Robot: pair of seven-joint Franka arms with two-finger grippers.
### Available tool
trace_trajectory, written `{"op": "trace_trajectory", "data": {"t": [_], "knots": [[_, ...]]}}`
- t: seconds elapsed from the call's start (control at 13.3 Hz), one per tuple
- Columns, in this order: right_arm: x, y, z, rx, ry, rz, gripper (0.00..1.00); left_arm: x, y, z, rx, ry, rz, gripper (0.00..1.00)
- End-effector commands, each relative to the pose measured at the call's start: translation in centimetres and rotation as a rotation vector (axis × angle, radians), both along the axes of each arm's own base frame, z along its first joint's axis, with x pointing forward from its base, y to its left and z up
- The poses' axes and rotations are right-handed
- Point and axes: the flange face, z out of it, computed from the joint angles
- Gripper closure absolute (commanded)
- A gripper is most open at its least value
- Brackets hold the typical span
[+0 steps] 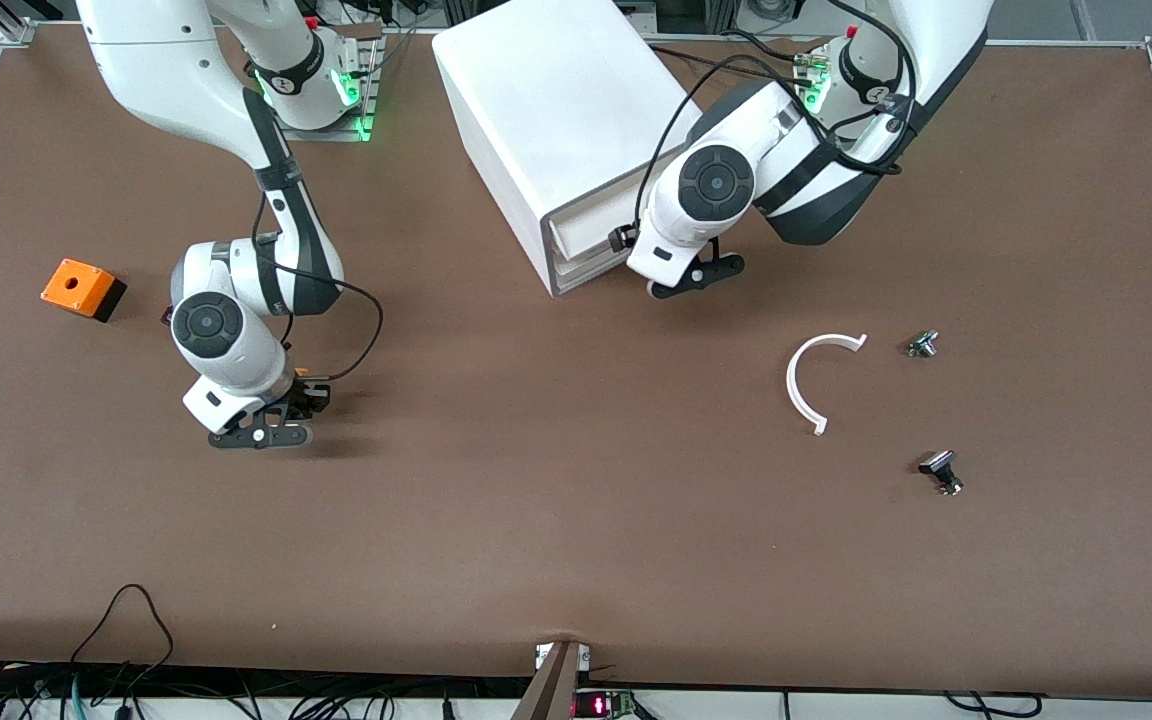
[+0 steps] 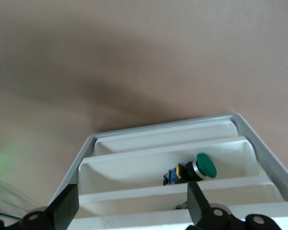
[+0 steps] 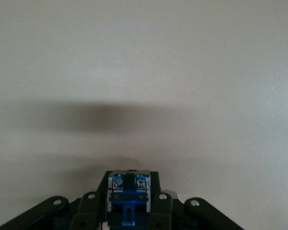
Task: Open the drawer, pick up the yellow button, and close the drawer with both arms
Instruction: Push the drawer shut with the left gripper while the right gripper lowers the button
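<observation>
While the right gripper [image 1: 261,432] hangs low over bare tabletop [image 1: 536,520] toward the right arm's end, its jaws clamped on the button [image 3: 129,189], only the part's blue-and-black body with two screws shows in the right wrist view, and the cap is hidden. So the taking looks done, and what remains, in my judgement, is the closing. That falls to the left gripper [image 1: 691,280], which sits just at the front edge of the drawer [image 1: 586,235] with its jaws spread wide and empty. In the left wrist view its fingers [image 2: 67,208] straddle the drawer's front wall. Past them the tray's cross compartments run side by side, one holding a green-capped push-button [image 2: 201,167]. The relation that matters is this: the drawer slides along the long axis of the white cabinet [image 1: 546,110]. The cabinet is set at a slant, its front turned toward the front camera and the left arm's end. The left jaws lie directly in front of that face, so a push straight along the slant should seat it, whereas a push square to the tabletop edge could skew the cabinet. The right arm is well apart from the drawer, near the orange box [image 1: 83,288].
</observation>
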Motion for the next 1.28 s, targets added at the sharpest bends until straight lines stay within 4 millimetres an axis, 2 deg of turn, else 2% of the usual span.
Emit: {"op": "trace_trajectory", "data": {"t": [0.0,0.08,0.15,0.23,0.3,0.38,0.9,1.06,1.21], "knots": [[-0.5,-3.1,-1.3,0.011,-0.035,0.022,1.00,-2.3,-1.1,0.7,-0.019,0.014,-0.013,0.01],[-0.6,-3.4,-1.5,0.010,-0.033,0.018,0.99,-2.6,-1.4,0.7,-0.028,0.028,-0.009,0.01],[-0.6,-3.5,-1.5,0.010,-0.034,0.017,0.61,-2.9,-1.7,0.7,-0.031,0.032,-0.014,0.01],[-0.6,-3.5,-1.6,0.011,-0.032,0.015,0.13,-3.1,-1.8,0.6,-0.029,0.035,-0.015,0.01],[-0.4,-3.5,-1.2,0.014,-0.038,0.013,0.00,-3.3,-1.8,0.4,-0.027,0.038,-0.018,0.01],[-0.3,-3.4,-0.6,0.019,-0.045,0.011,0.00,-3.6,-2.1,0.5,-0.029,0.039,-0.026,0.01],[-0.3,-3.1,12.1,0.077,0.000,-0.023,0.00,-4.4,-2.7,0.7,-0.033,0.043,-0.047,0.01],[-0.2,-2.9,15.3,0.124,0.038,-0.055,0.00,-3.2,-1.8,1.2,-0.039,0.026,-0.048,0.01],[-0.1,-2.8,18.0,0.152,0.064,-0.060,0.00,-0.5,-0.1,2.8,-0.048,-0.038,-0.062,0.01]]}}
